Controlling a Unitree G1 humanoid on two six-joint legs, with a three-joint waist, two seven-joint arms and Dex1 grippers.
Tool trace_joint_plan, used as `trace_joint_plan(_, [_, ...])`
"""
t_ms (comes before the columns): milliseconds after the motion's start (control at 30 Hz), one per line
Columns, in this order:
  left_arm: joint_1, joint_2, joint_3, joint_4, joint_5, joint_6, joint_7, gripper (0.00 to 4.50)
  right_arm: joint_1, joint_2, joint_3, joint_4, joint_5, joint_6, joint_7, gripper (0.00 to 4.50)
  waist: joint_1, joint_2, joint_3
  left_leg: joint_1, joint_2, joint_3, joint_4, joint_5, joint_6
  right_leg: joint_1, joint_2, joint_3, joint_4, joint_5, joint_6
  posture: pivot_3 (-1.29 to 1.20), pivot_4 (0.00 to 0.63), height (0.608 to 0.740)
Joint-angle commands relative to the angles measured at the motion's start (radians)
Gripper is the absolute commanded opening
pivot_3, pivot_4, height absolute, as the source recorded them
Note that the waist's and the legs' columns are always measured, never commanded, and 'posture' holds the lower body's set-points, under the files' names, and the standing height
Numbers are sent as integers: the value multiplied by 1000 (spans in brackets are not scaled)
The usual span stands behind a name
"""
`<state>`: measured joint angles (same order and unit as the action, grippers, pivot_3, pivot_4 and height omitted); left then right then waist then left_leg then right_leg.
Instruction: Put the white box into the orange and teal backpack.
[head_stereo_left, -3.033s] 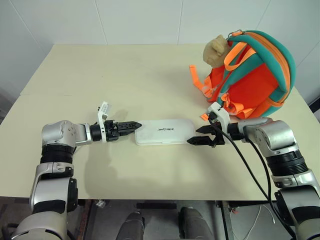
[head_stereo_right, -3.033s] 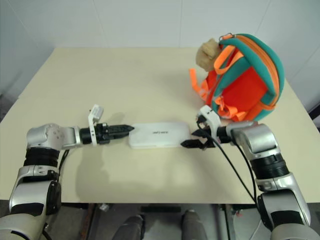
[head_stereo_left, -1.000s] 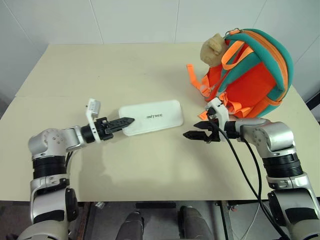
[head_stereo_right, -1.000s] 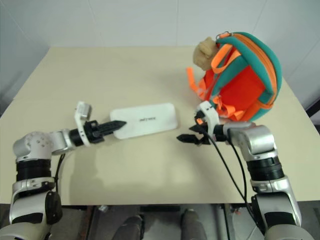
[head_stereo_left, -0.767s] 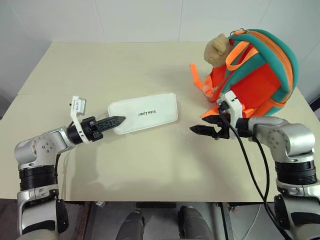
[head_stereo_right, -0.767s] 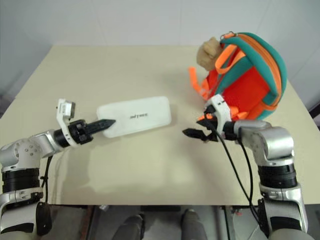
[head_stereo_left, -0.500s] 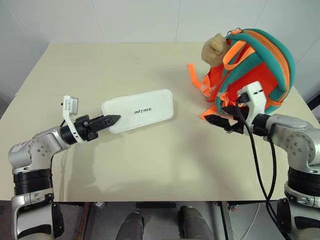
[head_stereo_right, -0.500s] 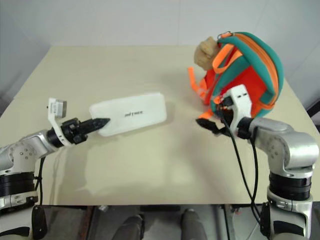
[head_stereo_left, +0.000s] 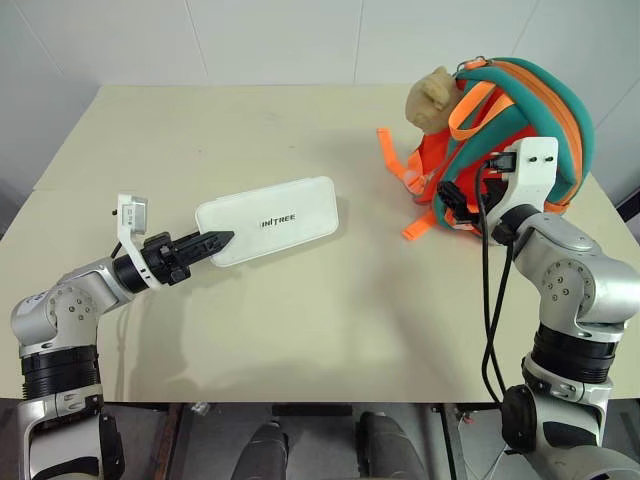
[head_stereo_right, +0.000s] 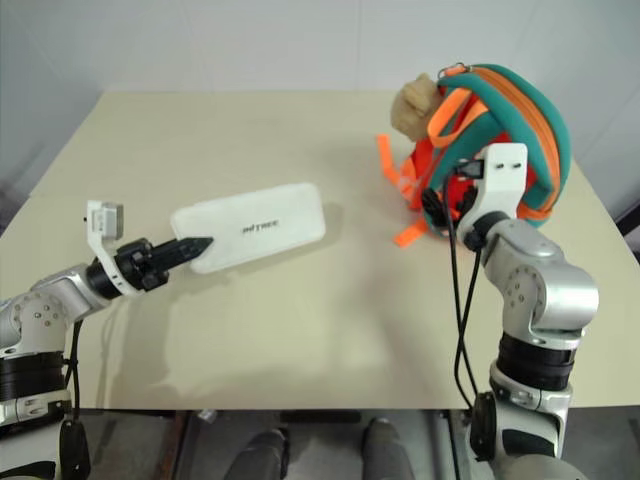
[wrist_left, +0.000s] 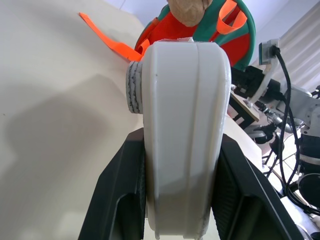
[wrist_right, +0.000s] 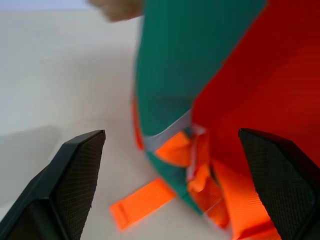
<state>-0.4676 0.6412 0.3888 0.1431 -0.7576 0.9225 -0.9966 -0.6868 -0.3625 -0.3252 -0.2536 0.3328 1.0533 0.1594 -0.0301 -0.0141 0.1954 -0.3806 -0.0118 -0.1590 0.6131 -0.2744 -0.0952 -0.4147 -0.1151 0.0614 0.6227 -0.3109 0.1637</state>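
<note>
A: Position of the flat white plastic box (head_stereo_left: 266, 221)?

B: It is held clear of the beige table (head_stereo_left: 300, 330), clamped at one short end by the left gripper (head_stereo_left: 205, 242).

A: Right gripper (head_stereo_left: 452, 196)?

B: Its fingers are spread wide, empty, at the small orange and teal backpack (head_stereo_left: 520, 120) with the beige plush toy (head_stereo_left: 432, 98).

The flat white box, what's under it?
The flat white plastic box hangs above the beige table, with its shadow there. The left gripper holds its end. Its underside is hidden.
</note>
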Motion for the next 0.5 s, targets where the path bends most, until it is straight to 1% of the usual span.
trace_joint_plan(33, [18,4,40,-49,-47,-17,4,1328,-48,11,-8,27,5,-80,-8,4500,-6,0,0,0,0,0,0,0,0,0,0,0,0,0,0,0,150,740])
trace_joint_plan(167, [29,-5,40,-50,-54,-23,17,1328,-76,29,4,115,-11,-150,-24,4500,-11,0,0,0,0,0,0,0,0,0,0,0,0,0,0,0,150,740])
trace_joint_plan(300, [39,-9,37,-62,-71,-20,25,1328,-131,73,-2,160,28,-168,-35,4500,-16,0,0,0,0,0,0,0,0,0,0,0,1,0,0,0,150,740])
trace_joint_plan(400, [39,-6,36,-58,-75,-23,29,1328,-146,92,23,195,19,-194,-31,4500,-23,0,0,0,0,0,0,0,0,-1,0,0,2,0,0,0,150,740])
trace_joint_plan(500, [42,-4,31,-56,-77,-27,28,1328,-163,113,46,269,-2,-271,-31,4500,-26,0,0,0,0,0,0,0,0,-1,0,0,3,0,0,0,150,740])
